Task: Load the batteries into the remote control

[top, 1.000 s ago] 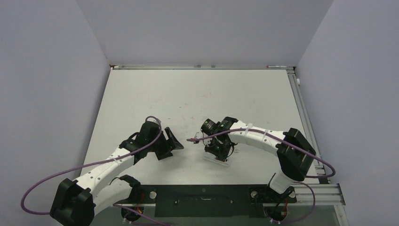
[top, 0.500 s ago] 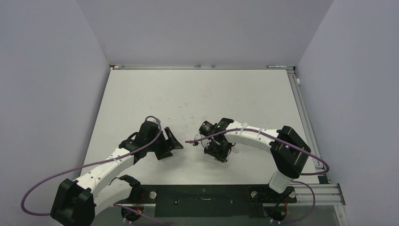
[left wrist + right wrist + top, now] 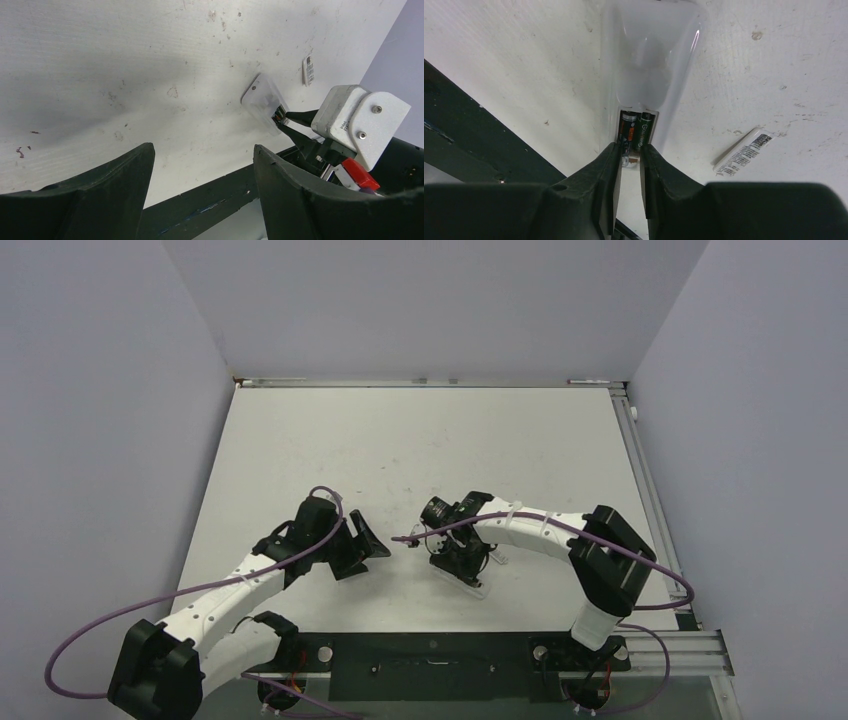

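Note:
The white remote control (image 3: 649, 55) lies on the table with its dark slot facing up. Two dark batteries (image 3: 636, 131) lie side by side in the slot. My right gripper (image 3: 630, 150) is closed to a narrow gap at the slot's near end, its tips around the end of the left battery. In the top view the right gripper (image 3: 455, 562) stands over the remote (image 3: 468, 582). The left wrist view shows its tips (image 3: 285, 119) at the remote's end (image 3: 262, 97). My left gripper (image 3: 202, 150) is open and empty, left of the remote (image 3: 372, 545).
The small white cover piece with a printed label (image 3: 744, 152) lies just right of the remote; it also shows in the left wrist view (image 3: 308, 70). A black strip (image 3: 430, 665) runs along the table's near edge, close behind the right gripper.
The right arm's elbow has drawn a little to the left and the gripper has shifted slightly over the remote. The left arm has not moved.

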{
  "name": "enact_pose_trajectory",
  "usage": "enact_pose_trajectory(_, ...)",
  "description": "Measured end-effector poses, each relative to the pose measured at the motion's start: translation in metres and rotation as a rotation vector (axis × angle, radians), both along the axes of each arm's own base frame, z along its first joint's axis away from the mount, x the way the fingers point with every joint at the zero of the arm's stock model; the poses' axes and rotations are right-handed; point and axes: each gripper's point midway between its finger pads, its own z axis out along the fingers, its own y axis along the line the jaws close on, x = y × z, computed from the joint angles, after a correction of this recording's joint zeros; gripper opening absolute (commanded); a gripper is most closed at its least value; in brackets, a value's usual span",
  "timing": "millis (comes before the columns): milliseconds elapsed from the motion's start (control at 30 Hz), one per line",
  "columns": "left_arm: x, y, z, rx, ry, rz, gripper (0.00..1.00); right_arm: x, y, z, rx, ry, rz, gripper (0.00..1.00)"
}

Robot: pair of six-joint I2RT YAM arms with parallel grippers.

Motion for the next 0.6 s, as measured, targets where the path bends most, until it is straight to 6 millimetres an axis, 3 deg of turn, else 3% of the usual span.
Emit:
enact_pose_trajectory(167, -0.001, -0.001, -0.001, -0.007, 0.006, -0.007, 0.70, 0.001, 0.004, -0.002, 0.004, -0.011, -0.014, 0.34)
enact_pose_trajectory(367, 0.000, -0.003, -0.002, -0.014, 0.003, -0.014, 0.70, 0.012, 0.008, 0.007, 0.023, -0.071, -0.064, 0.37)
enact_pose_trajectory(467, 0.002, -0.005, -0.005, -0.013, 0.006, -0.021, 0.70, 0.021, 0.012, 0.027, 0.085, -0.137, -0.136, 0.37)
enact_pose_trajectory(600, 0.001, -0.006, -0.017, 0.010, 0.043, -0.044, 0.70, 0.039, 0.022, 0.069, 0.258, -0.254, -0.309, 0.36)
